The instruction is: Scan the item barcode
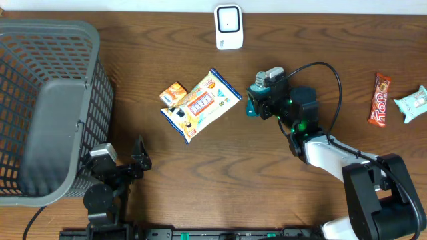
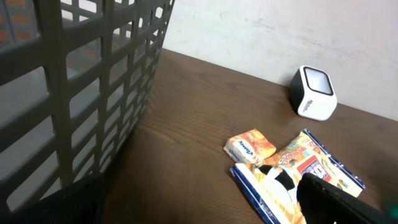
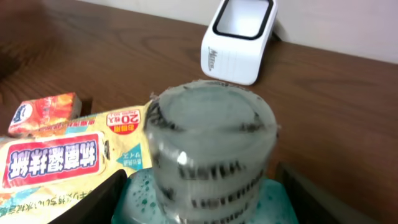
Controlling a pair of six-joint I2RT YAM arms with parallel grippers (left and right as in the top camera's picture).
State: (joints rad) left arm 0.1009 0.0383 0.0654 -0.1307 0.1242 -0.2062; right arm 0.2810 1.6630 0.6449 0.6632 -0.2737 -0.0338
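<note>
From above, at the far left of the frame, a gray plastic basket (image 1: pixel 47 100) stands on the brown desk (image 1: pixel 213 180). At its lower right corner the left fingers (image 1: pixel 140 155) are spread wide with nothing between them. A white barcode scanner (image 1: pixel 228 27) sits at the top centre. Below it and a little left, a snack bag (image 1: pixel 200 105) lies flat, with a small orange box (image 1: pixel 173 93) touching its upper left corner. The right arm (image 1: pixel 320 143) reaches up from the lower right. At its tip, just right of the snack bag, is the cylindrical container (image 1: pixel 253 107), showing teal. A red chocolate bar (image 1: pixel 380 100) and a pale teal packet (image 1: pixel 413 103) lie at the far right, well apart from everything else.

On the left wrist view, the basket (image 2: pixel 81 81) fills the left half. The scanner (image 2: pixel 314 93) is at upper right, and the orange box (image 2: pixel 249 147) and snack bag (image 2: pixel 298 177) are at lower right. One dark finger shows in each bottom corner, far apart.

On the right wrist view, the cylindrical container (image 3: pixel 211 149) stands upright in the centre, clear-gray with black lettering and a teal base. The right fingers (image 3: pixel 93 199) flank that base on both sides, gripping it. The scanner (image 3: pixel 239 40) is behind it at the top, and the snack bag (image 3: pixel 56 162) and orange box (image 3: pixel 43 112) are at left.
</note>
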